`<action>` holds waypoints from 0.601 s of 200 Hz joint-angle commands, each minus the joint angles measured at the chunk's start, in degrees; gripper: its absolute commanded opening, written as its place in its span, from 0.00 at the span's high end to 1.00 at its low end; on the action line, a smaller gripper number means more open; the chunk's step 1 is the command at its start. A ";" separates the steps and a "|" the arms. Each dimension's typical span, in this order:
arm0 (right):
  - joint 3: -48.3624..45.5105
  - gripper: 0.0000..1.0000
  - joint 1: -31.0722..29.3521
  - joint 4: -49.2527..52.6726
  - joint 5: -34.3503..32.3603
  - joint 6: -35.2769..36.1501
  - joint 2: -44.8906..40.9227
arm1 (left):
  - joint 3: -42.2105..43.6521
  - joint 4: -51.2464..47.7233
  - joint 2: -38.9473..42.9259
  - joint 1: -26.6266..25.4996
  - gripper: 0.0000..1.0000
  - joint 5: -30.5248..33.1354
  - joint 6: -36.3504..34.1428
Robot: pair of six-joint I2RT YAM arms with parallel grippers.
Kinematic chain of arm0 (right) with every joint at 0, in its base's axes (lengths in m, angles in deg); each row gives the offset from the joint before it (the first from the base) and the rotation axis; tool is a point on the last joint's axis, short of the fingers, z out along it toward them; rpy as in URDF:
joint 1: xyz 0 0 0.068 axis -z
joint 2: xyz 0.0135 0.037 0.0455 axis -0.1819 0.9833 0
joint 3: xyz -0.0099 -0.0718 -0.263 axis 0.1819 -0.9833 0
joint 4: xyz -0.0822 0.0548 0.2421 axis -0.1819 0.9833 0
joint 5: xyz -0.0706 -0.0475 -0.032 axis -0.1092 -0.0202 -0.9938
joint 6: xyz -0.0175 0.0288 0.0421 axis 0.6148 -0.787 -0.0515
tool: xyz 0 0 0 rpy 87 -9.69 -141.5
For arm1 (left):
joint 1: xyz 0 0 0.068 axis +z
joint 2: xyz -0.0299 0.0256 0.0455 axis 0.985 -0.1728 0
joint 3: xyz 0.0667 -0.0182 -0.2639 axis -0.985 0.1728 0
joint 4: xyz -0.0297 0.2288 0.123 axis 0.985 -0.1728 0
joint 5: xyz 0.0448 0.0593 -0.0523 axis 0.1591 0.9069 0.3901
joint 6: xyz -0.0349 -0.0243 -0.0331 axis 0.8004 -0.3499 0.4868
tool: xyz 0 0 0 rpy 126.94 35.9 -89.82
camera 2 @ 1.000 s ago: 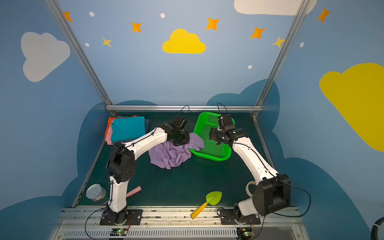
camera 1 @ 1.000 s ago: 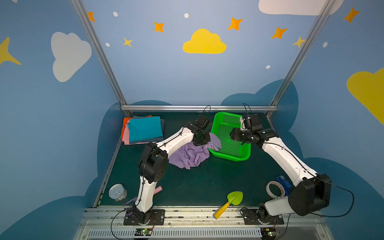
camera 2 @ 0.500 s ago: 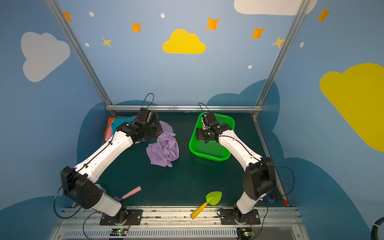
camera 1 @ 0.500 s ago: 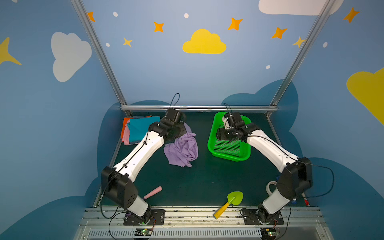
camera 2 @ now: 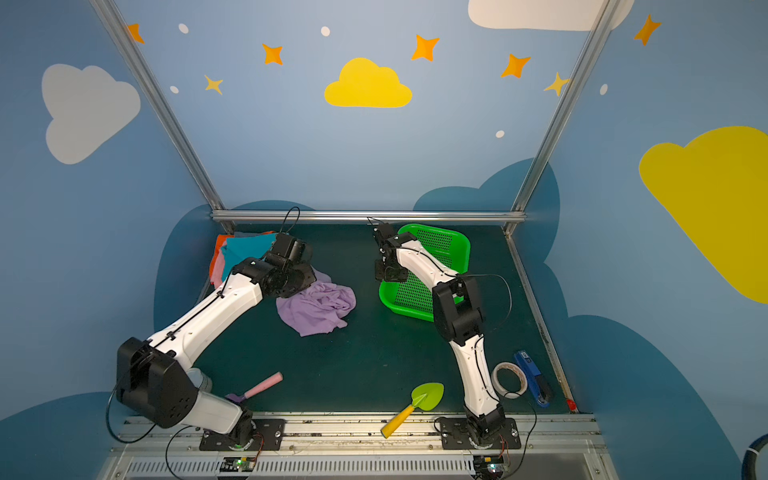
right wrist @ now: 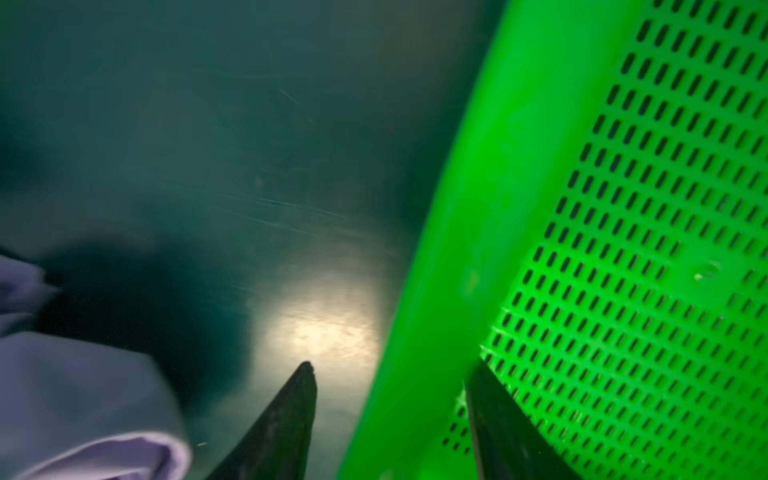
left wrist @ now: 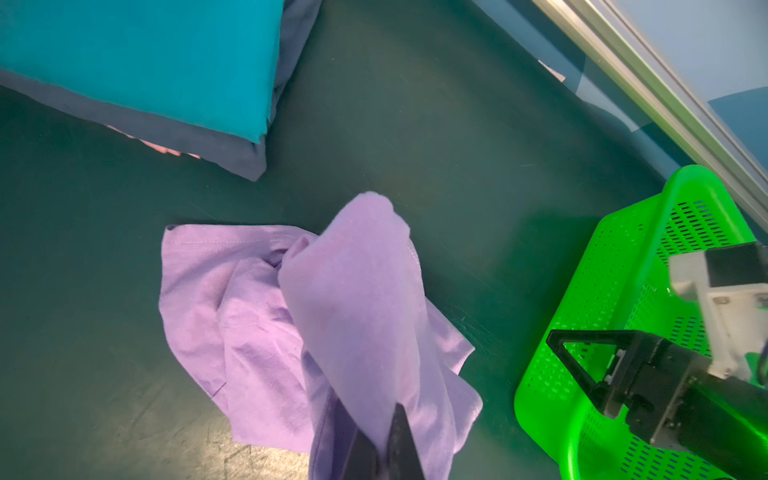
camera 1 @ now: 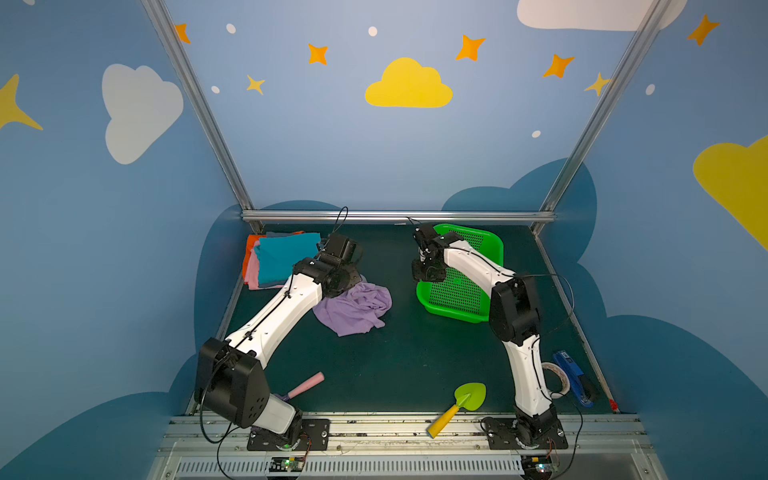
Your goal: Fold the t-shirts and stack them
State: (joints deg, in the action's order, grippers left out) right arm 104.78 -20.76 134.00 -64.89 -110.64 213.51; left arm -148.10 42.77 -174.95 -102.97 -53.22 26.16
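Lavender t-shirt (camera 1: pixel 353 309): It lies in a crumpled heap near the middle of the worktop (camera 1: pixel 395 365), not folded yet. One bit of it is lifted up.
Folded pile (camera 1: pixel 282 257): The teal, grey-blue, pink and orange t-shirts sit at about 10 o'clock from the heap, near it but not touching.
Left claw (left wrist: pixel 380 451): It is pinched shut on the lifted bit of the lavender t-shirt.
Right claw (right wrist: pixel 392 374): Its two fingers are apart, one on each side of the green basket's (camera 1: pixel 457 291) wall at the basket's 9 o'clock edge. It grips nothing.
Could go wrong, 1: The left claw holds a bunch of cloth, not a clean edge, so I think the shirt may stay in a twist when it is spread out.
Could go wrong, 2: If the right claw shuts or pulls here, it may catch the basket and drag it instead of the shirt.
Could go wrong, 3: A pull toward 10 o'clock could bump the neat pile.
Changed from a second ago: Back then the shirt touched the basket. Now it is further toward 9 o'clock, with bare worktop between them. The right claw has moved from over the basket to its 9 o'clock edge.
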 commanded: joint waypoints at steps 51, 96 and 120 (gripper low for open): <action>-7.59 0.72 10.67 0.62 -2.99 7.41 -6.52 | -3.42 -0.31 -4.60 0.08 0.96 -3.83 -0.03; -7.35 0.81 15.28 -0.10 -3.00 11.81 -5.83 | -5.53 -1.13 -7.02 0.12 0.96 -5.08 -0.29; -4.80 0.88 16.94 0.42 -5.02 12.97 -3.99 | -6.32 -1.95 -7.89 0.08 0.96 -5.38 -0.21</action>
State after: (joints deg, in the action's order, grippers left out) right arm 97.50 -5.29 134.02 -69.67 -99.66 208.76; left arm -152.74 42.61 -181.92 -102.94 -57.76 26.16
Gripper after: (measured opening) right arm 0.160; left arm 0.051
